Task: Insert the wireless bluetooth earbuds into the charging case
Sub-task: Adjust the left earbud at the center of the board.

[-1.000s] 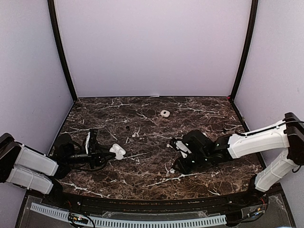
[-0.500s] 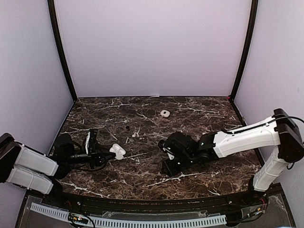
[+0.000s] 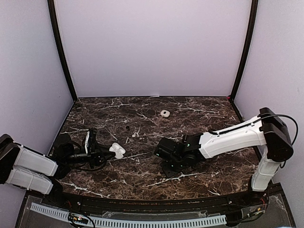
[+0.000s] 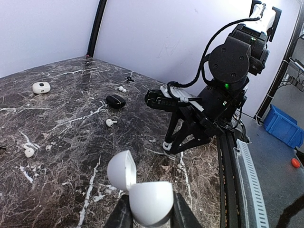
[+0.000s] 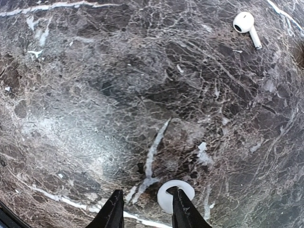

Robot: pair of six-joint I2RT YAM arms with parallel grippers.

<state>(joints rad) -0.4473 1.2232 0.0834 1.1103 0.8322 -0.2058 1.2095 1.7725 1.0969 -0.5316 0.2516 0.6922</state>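
Here the left tool (image 4: pixel 148 219) clamps the open charging case (image 4: pixel 142 192); the right tool (image 5: pixel 145 209) closes in on a white earbud (image 5: pixel 175 194) on the table (image 5: pixel 95 95)

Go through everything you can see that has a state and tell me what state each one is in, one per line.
White charging case: lid open, held off the table.
Left gripper: shut on the case.
Right gripper: low over the marble, open and closing on a white earbud at its fingertips.
Loose white earbud: lying on the marble.
Second white case: on the table, far from both arms.
Black case: closed.
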